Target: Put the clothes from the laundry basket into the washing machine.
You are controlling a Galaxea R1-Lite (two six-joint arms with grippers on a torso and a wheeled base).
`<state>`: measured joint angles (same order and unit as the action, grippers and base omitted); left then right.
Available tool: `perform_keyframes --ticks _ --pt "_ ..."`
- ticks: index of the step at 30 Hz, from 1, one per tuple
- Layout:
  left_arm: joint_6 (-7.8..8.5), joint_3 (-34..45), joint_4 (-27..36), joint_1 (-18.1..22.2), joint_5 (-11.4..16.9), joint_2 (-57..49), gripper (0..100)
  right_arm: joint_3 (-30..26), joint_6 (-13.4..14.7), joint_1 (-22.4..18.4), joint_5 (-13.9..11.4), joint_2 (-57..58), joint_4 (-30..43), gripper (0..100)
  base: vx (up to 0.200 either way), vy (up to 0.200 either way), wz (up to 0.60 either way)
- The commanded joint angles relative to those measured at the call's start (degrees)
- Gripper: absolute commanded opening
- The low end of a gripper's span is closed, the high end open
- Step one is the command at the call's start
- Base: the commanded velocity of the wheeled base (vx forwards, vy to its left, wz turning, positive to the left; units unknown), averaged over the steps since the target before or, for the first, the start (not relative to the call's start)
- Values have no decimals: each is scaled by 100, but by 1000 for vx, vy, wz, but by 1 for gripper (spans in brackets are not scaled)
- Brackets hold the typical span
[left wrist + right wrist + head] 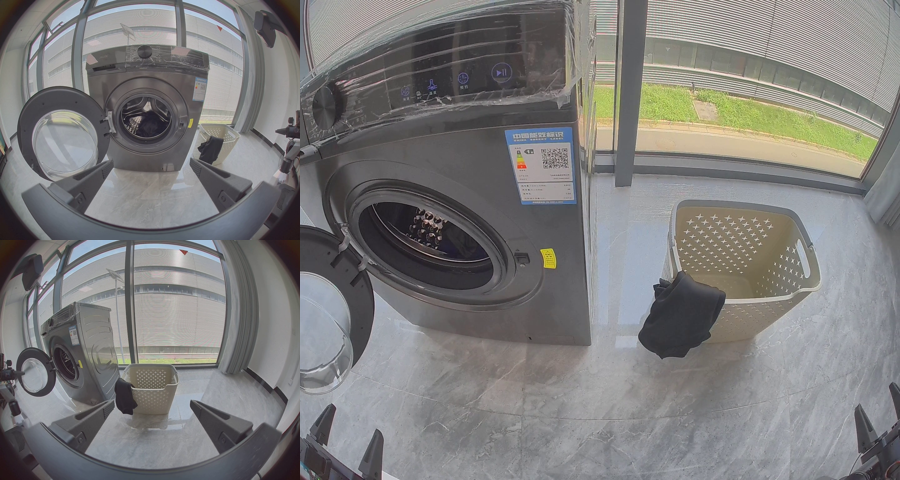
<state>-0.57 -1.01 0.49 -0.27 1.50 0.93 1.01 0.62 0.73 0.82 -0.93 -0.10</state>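
Head view: black garment (681,314) draped over laundry basket (769,297) rim at washer-side corner, long axis vertical, hangs outside twd floor | washing machine (550,300) door (328,312) swung open | L wrist view: dark cloth (150,126) inside drum | left gripper (150,162) & right gripper (150,402) spread wide, empty.

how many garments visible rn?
2. One black garment hangs over the laundry basket rim nearest the washing machine; one dark heap lies in its drum. Basket floor partly hidden.
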Motion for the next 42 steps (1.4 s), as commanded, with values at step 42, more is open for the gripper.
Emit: perform_keyframes --ticks 42 --pt "40 92 -22 0 8 -84 100 -101 -1 -12 -3 93 1 100 0 -71 -29"
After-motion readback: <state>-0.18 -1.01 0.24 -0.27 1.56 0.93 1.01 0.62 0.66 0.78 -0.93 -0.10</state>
